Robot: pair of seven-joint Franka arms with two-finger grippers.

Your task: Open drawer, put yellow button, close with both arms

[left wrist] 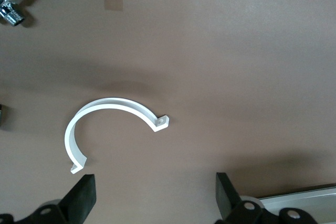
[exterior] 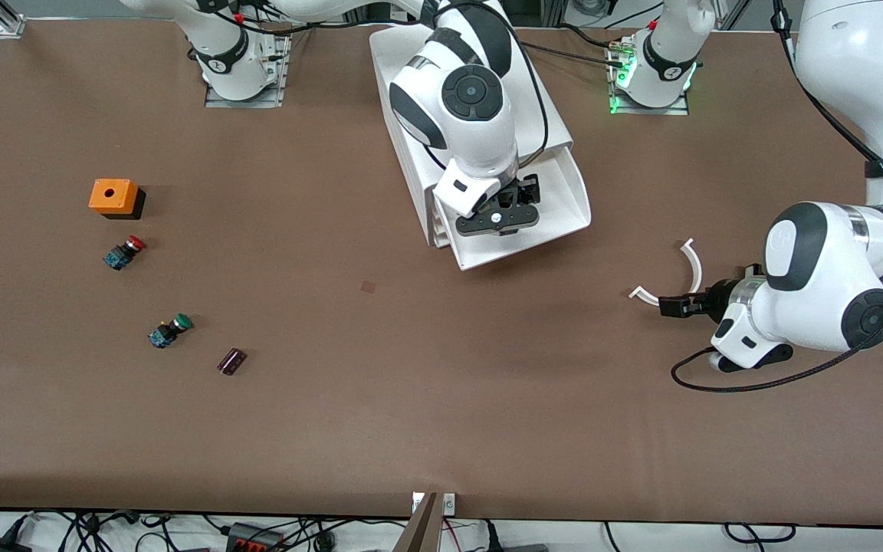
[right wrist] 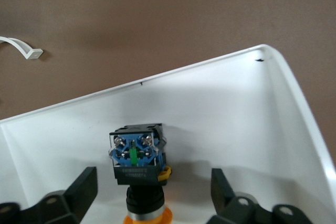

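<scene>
The drawer (exterior: pixel 564 207) is pulled out of the top of the white cabinet (exterior: pixel 411 69) in the middle of the table. My right gripper (exterior: pixel 499 218) hangs over it, open. In the right wrist view the yellow button (right wrist: pixel 137 161) lies on the drawer's white floor (right wrist: pixel 236 108), its orange cap toward the camera. It sits between the spread fingers of the right gripper (right wrist: pixel 152 184), and neither finger touches it. In the front view the hand hides the button. My left gripper (exterior: pixel 667 307) (left wrist: pixel 155 187) waits open and empty, well above the table toward the left arm's end.
A white curved clip (exterior: pixel 679 276) (left wrist: pixel 105 114) lies just off the left gripper. Toward the right arm's end sit an orange box (exterior: pixel 113 197), a red-capped button (exterior: pixel 125 251), a green-capped button (exterior: pixel 169 330) and a small dark part (exterior: pixel 231 361).
</scene>
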